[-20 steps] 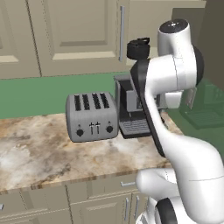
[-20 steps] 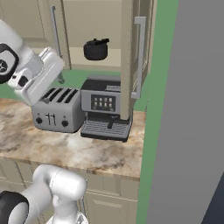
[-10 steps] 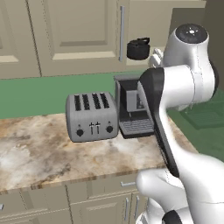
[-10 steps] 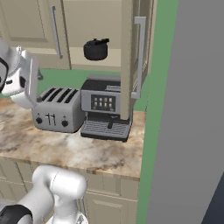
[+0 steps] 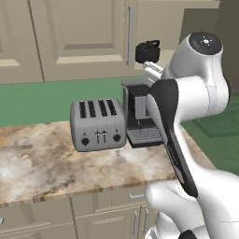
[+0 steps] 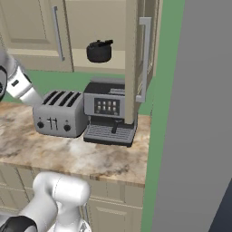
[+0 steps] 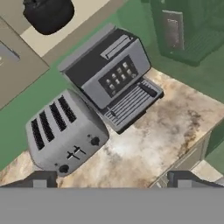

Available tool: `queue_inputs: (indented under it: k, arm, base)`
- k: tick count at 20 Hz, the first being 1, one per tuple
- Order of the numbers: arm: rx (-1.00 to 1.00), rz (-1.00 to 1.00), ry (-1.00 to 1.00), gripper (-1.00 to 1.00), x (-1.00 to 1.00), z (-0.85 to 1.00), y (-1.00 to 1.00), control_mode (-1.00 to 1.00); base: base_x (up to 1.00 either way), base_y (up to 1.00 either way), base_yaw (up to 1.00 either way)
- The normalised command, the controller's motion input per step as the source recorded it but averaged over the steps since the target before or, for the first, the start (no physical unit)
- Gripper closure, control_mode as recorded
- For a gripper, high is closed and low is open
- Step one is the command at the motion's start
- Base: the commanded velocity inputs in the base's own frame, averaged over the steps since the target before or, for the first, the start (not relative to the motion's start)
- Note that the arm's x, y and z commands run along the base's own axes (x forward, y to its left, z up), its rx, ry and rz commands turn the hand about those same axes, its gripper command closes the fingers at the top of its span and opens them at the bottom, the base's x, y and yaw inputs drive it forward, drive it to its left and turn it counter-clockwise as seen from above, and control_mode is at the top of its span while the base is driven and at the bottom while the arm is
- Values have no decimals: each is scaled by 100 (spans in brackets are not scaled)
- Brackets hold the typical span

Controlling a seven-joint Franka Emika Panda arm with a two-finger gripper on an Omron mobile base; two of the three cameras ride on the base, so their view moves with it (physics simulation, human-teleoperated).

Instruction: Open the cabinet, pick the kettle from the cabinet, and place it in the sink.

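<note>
Reaching for the kettle (image 6: 99,50) in the open cabinet (image 6: 131,54), I keep my gripper (image 7: 111,179) spread wide, clearing the coffee machine (image 6: 110,112) below.

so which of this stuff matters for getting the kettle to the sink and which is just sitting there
Part of the job:
- cabinet, right door already swung open
- kettle, on the cabinet shelf, not yet grasped
- end effector, open, empty

Just sitting there:
- toaster, on the counter
- coffee machine, beside the toaster, below the kettle
</note>
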Motion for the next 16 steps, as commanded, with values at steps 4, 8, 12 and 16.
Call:
queue_inputs:
  k: [4, 8, 12, 16]
  arm:
    - [-28, 33, 0, -100, 22, 1, 27, -100]
    - [-18, 23, 0, -100, 35, 5, 17, -100]
    - [-9, 21, -1, -100, 38, 11, 2, -100]
    - [-13, 18, -6, -100, 29, 15, 0, -100]
  base:
    - [0, 0, 0]
    - [0, 0, 0]
    - [0, 0, 0]
    - [0, 0, 0]
